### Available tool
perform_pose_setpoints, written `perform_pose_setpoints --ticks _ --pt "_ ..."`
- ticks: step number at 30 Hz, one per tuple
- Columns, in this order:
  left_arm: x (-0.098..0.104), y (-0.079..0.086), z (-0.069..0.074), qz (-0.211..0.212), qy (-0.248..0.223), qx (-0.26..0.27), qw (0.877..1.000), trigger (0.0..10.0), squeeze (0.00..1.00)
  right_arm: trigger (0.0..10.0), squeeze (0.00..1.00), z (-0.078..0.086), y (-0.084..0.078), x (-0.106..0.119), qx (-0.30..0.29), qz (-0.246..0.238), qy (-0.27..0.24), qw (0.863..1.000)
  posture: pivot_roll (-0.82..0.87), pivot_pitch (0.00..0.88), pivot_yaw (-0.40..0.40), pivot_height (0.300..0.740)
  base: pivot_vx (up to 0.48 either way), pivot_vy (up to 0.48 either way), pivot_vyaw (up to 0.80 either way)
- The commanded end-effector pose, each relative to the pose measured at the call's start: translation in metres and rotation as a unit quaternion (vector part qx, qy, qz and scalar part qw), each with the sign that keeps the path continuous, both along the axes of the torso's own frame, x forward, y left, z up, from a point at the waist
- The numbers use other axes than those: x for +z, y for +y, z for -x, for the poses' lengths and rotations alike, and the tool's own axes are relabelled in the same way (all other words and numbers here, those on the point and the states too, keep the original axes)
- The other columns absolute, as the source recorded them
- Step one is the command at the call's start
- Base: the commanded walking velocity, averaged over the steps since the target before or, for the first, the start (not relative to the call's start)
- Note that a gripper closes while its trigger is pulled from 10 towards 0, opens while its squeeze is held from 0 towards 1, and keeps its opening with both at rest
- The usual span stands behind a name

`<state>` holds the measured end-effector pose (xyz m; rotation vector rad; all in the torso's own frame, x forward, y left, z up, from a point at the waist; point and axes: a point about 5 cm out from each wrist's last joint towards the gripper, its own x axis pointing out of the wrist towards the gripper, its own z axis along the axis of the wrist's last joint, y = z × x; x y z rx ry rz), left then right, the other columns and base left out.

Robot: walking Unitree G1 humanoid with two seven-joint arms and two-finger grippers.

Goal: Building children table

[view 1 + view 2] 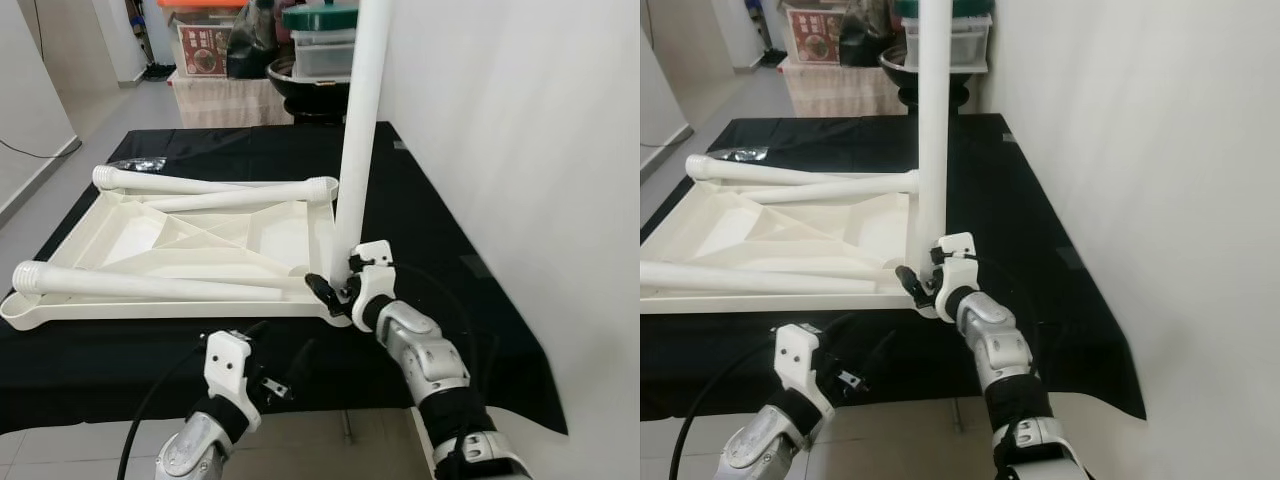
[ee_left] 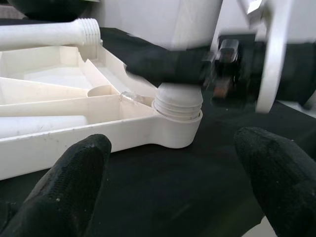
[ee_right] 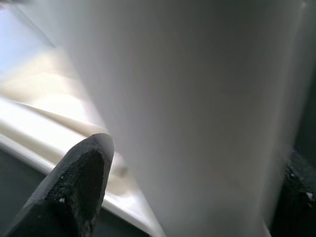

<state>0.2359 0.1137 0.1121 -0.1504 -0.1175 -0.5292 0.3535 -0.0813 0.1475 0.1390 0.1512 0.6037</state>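
My right gripper (image 1: 338,286) has its jaws open around the base of the upright leg (image 1: 360,130), which stands vertical in the near right corner socket (image 2: 177,111) of the upturned table top (image 1: 150,240). That piece lies on the black-draped tabletop (image 1: 420,200). The leg's long axis runs straight up, so I judge the coming move is a twist about that axis to seat the thread. My left gripper (image 1: 275,375) hangs nearer me, jaws spread and empty, aimed at the same socket. Three loose legs (image 1: 150,285) lie flat across the underside, off to the left
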Motion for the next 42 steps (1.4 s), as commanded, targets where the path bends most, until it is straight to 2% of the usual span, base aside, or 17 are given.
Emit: perform_pose_setpoints --ticks 1,4,6,7,8,12,15,20,25,29,30,31,36,42 --pt "-0.005 0.000 0.001 -0.001 0.011 -0.001 1.000 10.0 0.00 10.0 0.00 -0.001 0.001 0.024 0.051 -0.008 -0.048 0.998 0.05 0.066 -0.037 0.740 0.000 0.000 0.00" --pt "-0.005 -0.001 0.000 -0.001 0.011 -0.001 1.000 10.0 0.00 10.0 0.00 -0.003 -0.005 0.033 0.062 -0.003 -0.067 0.996 0.05 0.065 -0.040 0.740 0.000 0.000 0.00" --pt "-0.005 -0.001 0.000 0.000 0.011 0.001 1.000 10.0 0.00 10.0 0.00 -0.009 -0.018 0.046 0.119 0.022 -0.090 0.989 0.05 0.064 -0.045 0.740 0.000 0.000 0.00" --pt "-0.005 -0.001 0.000 0.000 0.011 0.001 1.000 10.0 0.00 10.0 0.00 -0.009 -0.018 0.046 0.119 0.022 -0.090 0.989 0.05 0.064 -0.045 0.740 0.000 0.000 0.00" --pt "-0.005 -0.001 -0.001 0.000 0.010 0.002 1.000 10.0 0.00 10.0 0.00 -0.013 -0.028 0.048 0.175 0.060 -0.093 0.978 0.05 0.062 -0.047 0.740 0.000 0.000 0.00" --pt "-0.005 -0.001 -0.001 0.000 0.009 0.003 1.000 10.0 0.00 10.0 0.00 -0.014 -0.032 0.047 0.202 0.082 -0.092 0.972 0.05 0.061 -0.047 0.740 0.000 0.000 0.00" --pt "-0.006 -0.002 -0.001 0.000 0.009 0.004 1.000 10.0 0.00 10.0 0.00 -0.012 -0.036 0.046 0.264 0.105 -0.089 0.955 0.05 0.055 -0.043 0.740 0.000 0.000 0.00" --pt "-0.006 -0.002 -0.001 0.000 0.010 0.002 1.000 10.0 0.00 10.0 0.00 -0.016 -0.040 0.043 0.257 0.115 -0.079 0.956 0.05 0.050 -0.044 0.740 0.000 0.000 0.00" --pt "-0.007 -0.003 -0.001 0.000 0.010 0.002 1.000 10.0 0.00 10.0 0.00 -0.018 -0.041 0.039 0.258 0.097 -0.063 0.959 0.05 0.050 -0.045 0.740 0.000 0.000 0.00" --pt "-0.007 -0.004 -0.001 0.001 0.010 0.002 1.000 10.0 0.00 10.0 0.00 -0.018 -0.041 0.035 0.277 0.088 -0.056 0.955 0.05 0.048 -0.044 0.740 0.000 0.000 0.00" --pt "-0.007 -0.004 0.000 0.001 0.010 0.002 1.000 10.0 0.00 9.0 0.00 -0.017 -0.042 0.034 0.289 0.083 -0.054 0.952 0.05 0.049 -0.043 0.740 0.000 0.000 0.00" --pt "-0.007 -0.004 0.000 0.002 0.011 0.001 1.000 10.0 0.00 0.0 0.00 -0.016 -0.042 0.034 0.300 0.076 -0.051 0.950 0.05 0.050 -0.043 0.740 0.000 0.000 0.00" --pt "-0.007 -0.004 0.000 0.003 0.010 0.002 1.000 10.0 0.00 0.0 0.00 -0.016 -0.043 0.033 0.316 0.068 -0.049 0.945 0.05 0.055 -0.043 0.740 0.000 0.000 0.00" --pt "-0.006 -0.004 0.000 0.003 0.009 0.004 1.000 10.0 0.00 0.0 0.00 -0.017 -0.047 0.031 0.303 0.070 -0.047 0.949 0.05 0.060 -0.047 0.740 0.000 0.000 0.00"
